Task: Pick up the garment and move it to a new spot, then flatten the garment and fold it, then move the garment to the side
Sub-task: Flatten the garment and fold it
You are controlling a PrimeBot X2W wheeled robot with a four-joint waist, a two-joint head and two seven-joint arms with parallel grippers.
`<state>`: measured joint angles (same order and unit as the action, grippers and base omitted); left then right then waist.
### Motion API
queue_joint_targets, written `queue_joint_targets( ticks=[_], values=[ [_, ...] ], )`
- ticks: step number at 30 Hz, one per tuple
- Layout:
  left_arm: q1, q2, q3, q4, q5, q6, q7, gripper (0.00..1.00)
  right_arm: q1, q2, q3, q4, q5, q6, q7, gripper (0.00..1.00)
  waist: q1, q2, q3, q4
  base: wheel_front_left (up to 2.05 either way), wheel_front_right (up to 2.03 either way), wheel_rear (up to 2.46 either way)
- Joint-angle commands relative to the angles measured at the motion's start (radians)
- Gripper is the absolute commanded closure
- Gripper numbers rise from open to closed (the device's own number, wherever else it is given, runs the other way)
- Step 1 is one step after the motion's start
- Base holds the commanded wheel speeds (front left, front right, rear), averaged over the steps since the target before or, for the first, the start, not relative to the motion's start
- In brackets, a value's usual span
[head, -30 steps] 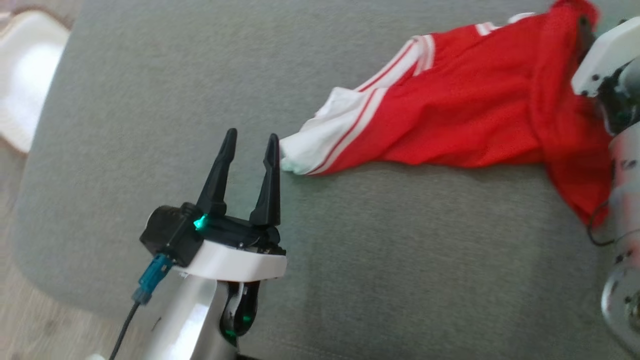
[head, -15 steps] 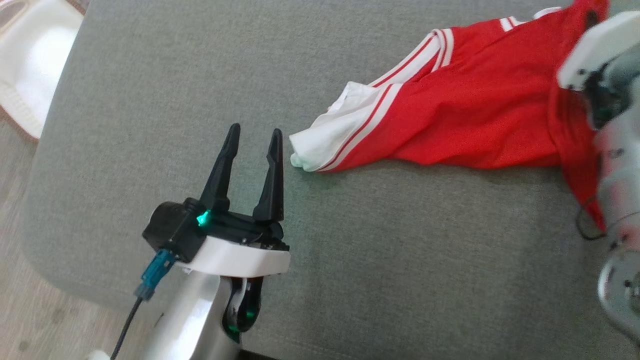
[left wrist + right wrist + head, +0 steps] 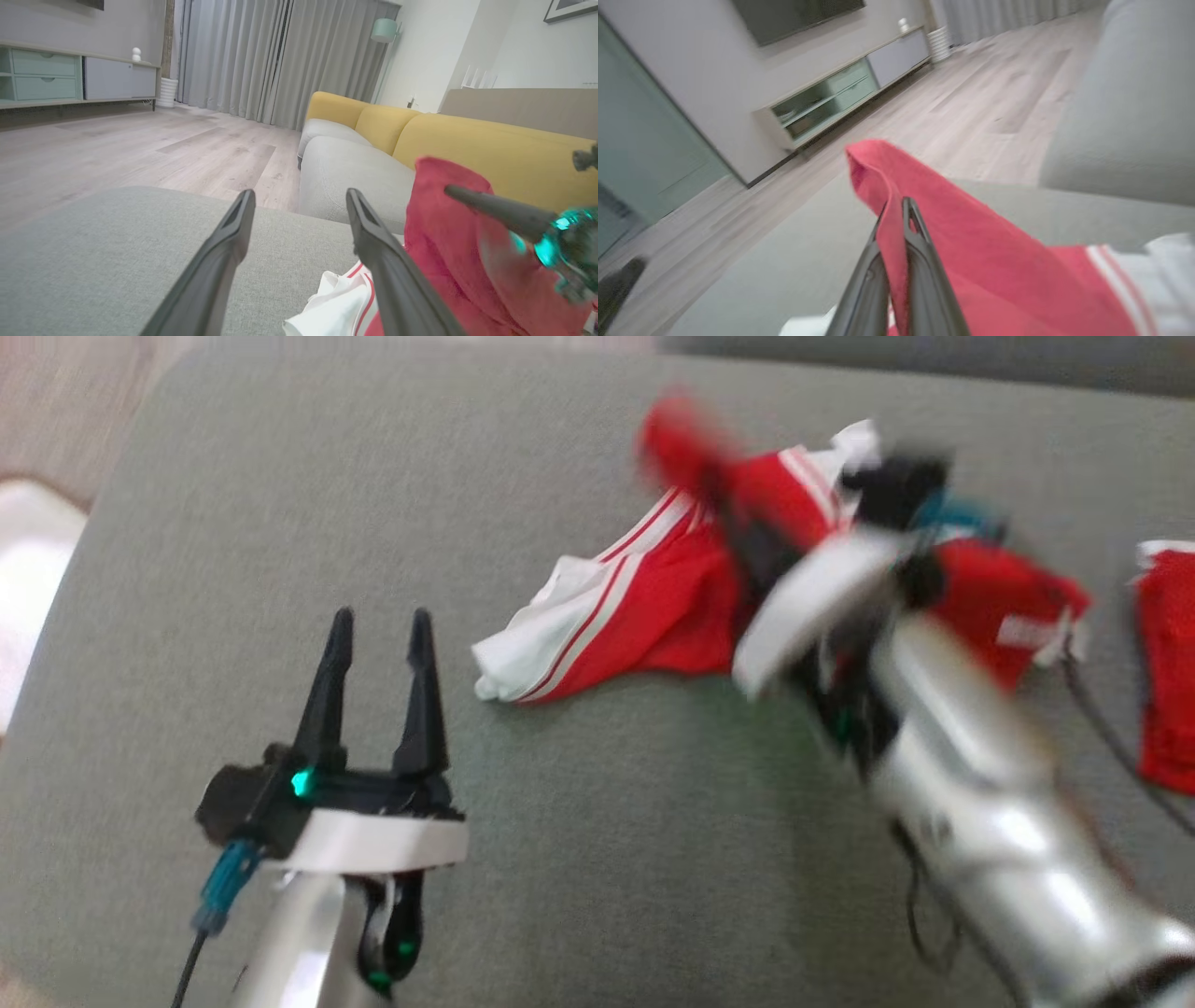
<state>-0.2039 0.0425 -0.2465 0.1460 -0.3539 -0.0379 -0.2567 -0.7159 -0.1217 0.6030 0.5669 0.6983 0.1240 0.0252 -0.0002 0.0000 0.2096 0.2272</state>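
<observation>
The flattening is in hand, by my reading: swinging a held fold across to spread the garment. The next move would call for laying the held fold out and letting it go while the trailing white end stays on the surface, and so thin a pinch could slip under the drag.

Near the front-left of the grey woven fabric seat cushion [image 3: 607, 868], the left gripper [image 3: 381, 616] hovers on its pale forearm. Its fingers point toward the far edge, jaws spread wide and empty.

The red jersey-cloth garment with white stripes and a white panel [image 3: 644, 616] lies bunched mid-cushion, nearer the far edge than the front. Its white corner is near the left gripper, and one red fold stands up off the surface.

The right gripper [image 3: 896, 210] has its jaws clamped flat on that fold. Its silver arm reaches in slantwise from the front-right corner – blurred in the head view.
</observation>
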Motion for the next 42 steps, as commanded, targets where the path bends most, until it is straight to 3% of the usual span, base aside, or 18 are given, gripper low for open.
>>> queue_joint_targets(
  ticks=[1,8,12,19,20,21,23,29,30,35,42],
  values=[
    [-0.007,0.008,0.046,-0.028,0.012,-0.005,-0.005,0.00,0.019,-0.041,0.032,-0.076,0.042,0.007,0.015,1.00,0.0002,0.0000,-0.081,-0.071,0.00,0.00,0.00],
    [0.054,0.008,0.106,-0.029,0.037,-0.021,-0.005,0.00,0.246,-0.282,0.270,-0.386,0.208,0.007,0.167,1.00,0.0002,0.0000,-0.182,-0.139,0.00,0.00,0.00],
    [0.078,0.008,0.118,-0.029,0.041,-0.025,-0.005,0.00,0.313,-0.385,0.336,-0.462,0.270,0.007,0.258,1.00,0.0002,0.0000,-0.218,-0.163,0.00,0.00,0.00],
    [0.095,0.008,0.123,-0.037,0.037,-0.019,-0.005,0.00,0.344,-0.521,0.430,-0.512,0.222,0.007,0.321,1.00,0.0002,0.0000,-0.236,-0.182,0.00,0.00,0.00],
    [0.095,0.008,0.122,-0.039,0.036,-0.018,-0.005,0.00,0.341,-0.531,0.439,-0.512,0.201,0.007,0.319,0.80,0.0002,0.0000,-0.235,-0.183,0.00,0.00,0.00],
    [0.095,0.008,0.121,-0.040,0.035,-0.018,-0.005,0.00,0.339,-0.538,0.441,-0.508,0.183,0.007,0.312,0.00,0.0002,0.0000,-0.235,-0.185,0.00,0.00,0.00],
    [0.096,0.008,0.119,-0.040,0.035,-0.017,-0.005,0.00,0.340,-0.539,0.435,-0.501,0.172,0.007,0.303,0.00,0.0002,0.0000,-0.235,-0.187,0.00,0.00,0.00],
    [0.100,0.008,0.124,-0.048,0.036,-0.013,-0.005,0.00,0.357,-0.480,0.279,-0.459,0.110,0.007,0.160,0.00,0.0002,0.0000,-0.233,-0.203,0.00,0.00,0.00],
    [0.101,0.008,0.129,-0.051,0.038,-0.013,-0.005,0.00,0.368,-0.433,0.184,-0.443,0.069,0.007,0.079,0.00,0.0002,0.0000,-0.231,-0.209,0.00,0.00,0.00],
    [0.103,0.008,0.133,-0.065,0.046,-0.021,-0.005,0.00,0.421,-0.255,-0.091,-0.388,-0.101,0.007,-0.125,0.00,0.0002,0.0000,-0.224,-0.226,0.00,0.00,0.00],
    [0.112,0.008,0.117,-0.067,0.049,-0.024,-0.005,0.00,0.508,0.014,-0.348,-0.341,-0.367,0.007,-0.243,0.00,0.0002,0.0000,-0.211,-0.236,0.00,0.00,0.00]
  ],
)
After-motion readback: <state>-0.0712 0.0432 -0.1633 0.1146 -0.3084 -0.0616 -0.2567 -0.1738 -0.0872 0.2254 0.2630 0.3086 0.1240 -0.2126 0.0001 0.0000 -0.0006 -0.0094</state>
